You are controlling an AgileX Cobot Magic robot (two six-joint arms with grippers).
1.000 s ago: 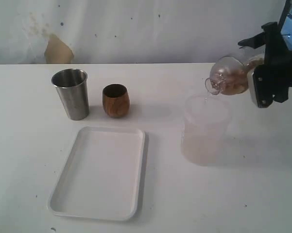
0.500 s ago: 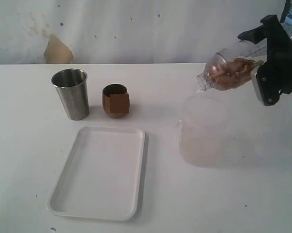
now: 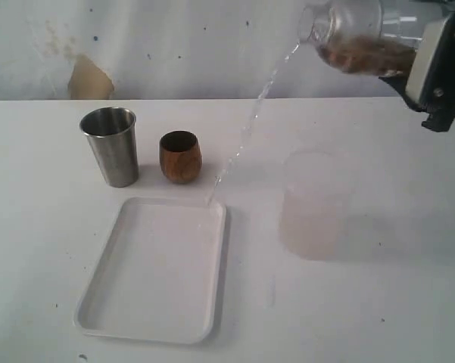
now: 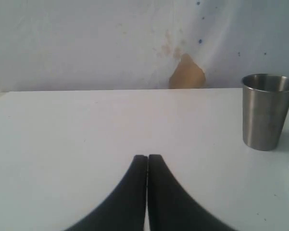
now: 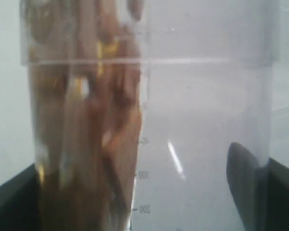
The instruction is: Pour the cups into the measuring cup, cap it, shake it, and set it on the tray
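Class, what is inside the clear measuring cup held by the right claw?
Brown pieces lie low in the tilted measuring cup; clear liquid streams from its capped end. The right claw covers its base end.

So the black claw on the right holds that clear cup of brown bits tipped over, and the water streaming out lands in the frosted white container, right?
No. In the exterior view the stream misses the frosted white container and comes down at the far rim of the flat white rectangular tray. The rest stands: the right gripper holds the clear cylindrical measuring cup tipped over.
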